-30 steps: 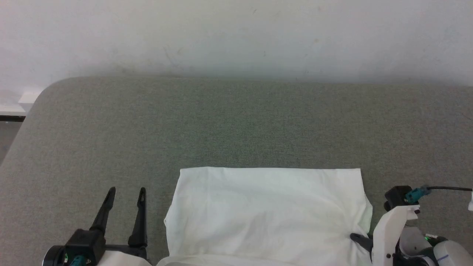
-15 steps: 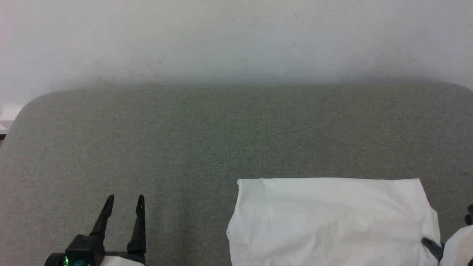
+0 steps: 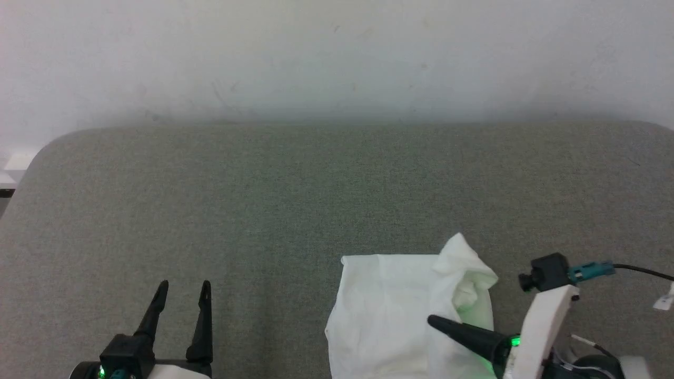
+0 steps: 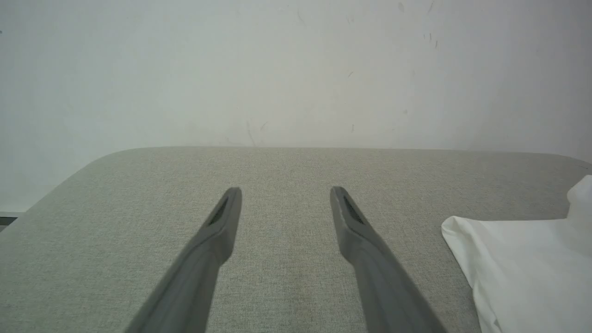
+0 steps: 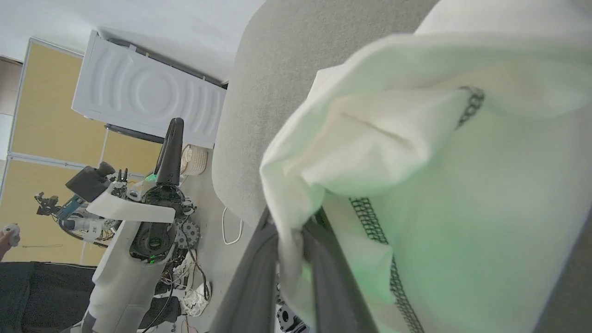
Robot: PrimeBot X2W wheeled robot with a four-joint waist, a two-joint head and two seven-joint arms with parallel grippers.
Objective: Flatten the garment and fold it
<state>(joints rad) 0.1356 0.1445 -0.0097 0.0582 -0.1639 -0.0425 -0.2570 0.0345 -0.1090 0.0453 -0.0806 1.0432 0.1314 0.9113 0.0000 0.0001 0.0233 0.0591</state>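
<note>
The grey padded surface (image 3: pixel 253 200) is mostly bare. The white shirt (image 3: pixel 384 321) sits at its near right part as a partly folded rectangle, with the right side pulled up into a crumpled peak.

The right gripper (image 5: pixel 292 231) is nearly closed on a thin bunch of that edge. The left gripper (image 3: pixel 183 287) hangs wide apart over bare surface, well left of the shirt and touching nothing.

I'd say this is a right-over-left fold. Carry the edge low and level so the flap lays down flat instead of dropping as a wad, and line it up with the left edge before letting go.

The head view gives the layout, but the grip is hidden there. The right wrist view has the pinch up close, plus the dark chain stitching (image 5: pixel 370 217), though I can't tell how many layers are caught. The left wrist view has the shirt's left corner (image 4: pixel 462 229) lying flat.
</note>
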